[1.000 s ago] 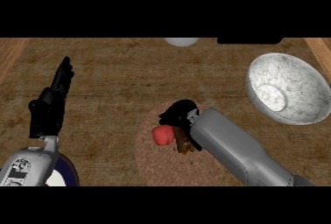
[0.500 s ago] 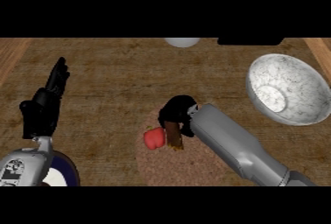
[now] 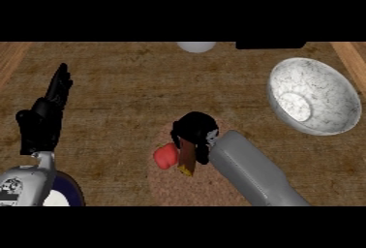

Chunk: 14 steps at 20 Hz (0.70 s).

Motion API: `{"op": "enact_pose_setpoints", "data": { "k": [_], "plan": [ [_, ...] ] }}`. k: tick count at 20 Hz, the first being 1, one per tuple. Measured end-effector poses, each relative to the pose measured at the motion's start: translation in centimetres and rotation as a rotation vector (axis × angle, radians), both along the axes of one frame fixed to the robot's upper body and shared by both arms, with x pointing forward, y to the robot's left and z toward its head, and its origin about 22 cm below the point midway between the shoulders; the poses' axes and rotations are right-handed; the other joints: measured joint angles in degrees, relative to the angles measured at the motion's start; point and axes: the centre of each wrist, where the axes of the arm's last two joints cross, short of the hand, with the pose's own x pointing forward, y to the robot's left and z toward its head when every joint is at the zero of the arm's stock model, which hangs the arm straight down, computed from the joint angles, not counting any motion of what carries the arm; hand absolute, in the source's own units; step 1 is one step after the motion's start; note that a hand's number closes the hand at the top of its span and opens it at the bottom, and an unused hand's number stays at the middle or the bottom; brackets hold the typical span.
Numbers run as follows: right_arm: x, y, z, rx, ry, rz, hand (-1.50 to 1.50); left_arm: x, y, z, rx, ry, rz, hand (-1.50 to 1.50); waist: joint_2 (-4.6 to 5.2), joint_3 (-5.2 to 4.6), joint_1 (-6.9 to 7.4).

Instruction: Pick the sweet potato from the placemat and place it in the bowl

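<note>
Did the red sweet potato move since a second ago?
Yes. The sweet potato has slid toward the view's lower left, away from the bowl, beside the right hand.

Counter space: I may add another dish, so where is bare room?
Bare counter lies between the left hand and the placemat, and between the right hand and the bowl. The placemat is crowded by hand and sweet potato.
</note>
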Motion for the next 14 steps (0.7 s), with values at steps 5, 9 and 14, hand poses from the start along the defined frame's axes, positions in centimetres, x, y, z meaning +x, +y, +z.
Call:
{"op": "enact_pose_setpoints", "data": {
  "k": [5, 9, 14],
  "plan": [
    [-2.5, -0.4, -0.1, 0.213, -0.077, -0.306, 1.50, -0.2, -0.1, -0.5, -0.002, 0.016, 0.009, 0.00, -0.29, -0.01, -0.49],
    [-5.1, 0.0, 1.9, 0.436, -0.147, -0.485, 1.50, -0.3, 0.0, -0.8, 0.000, 0.015, 0.013, 0.00, -0.34, -0.03, -0.45],
    [-8.9, 1.1, 6.1, 0.674, -0.265, -0.659, 1.50, -0.4, 0.4, -0.8, 0.002, 0.019, 0.014, 0.00, -0.36, -0.11, -0.57]
  ]
}}
